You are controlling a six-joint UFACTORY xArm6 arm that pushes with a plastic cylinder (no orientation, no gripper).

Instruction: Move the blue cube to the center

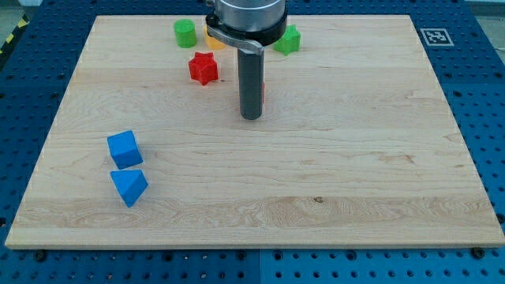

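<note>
My tip (251,117), a plain dark rod without jaws, rests on the pale wooden tabletop (355,158), well right of the blue cube (125,149).

A pale rectangular wooden board (331,158) with fine lengthwise grain fills most of the scene. It lies on a blue metal table (485,95) drilled with rows of small holes, seen at the left, right and near edges. At the far right, a white square marker tag (435,36) lies just off the board's edge. At the far left, a yellow-and-black striped strip (11,37) runs diagonally. The light is even and soft.
</note>
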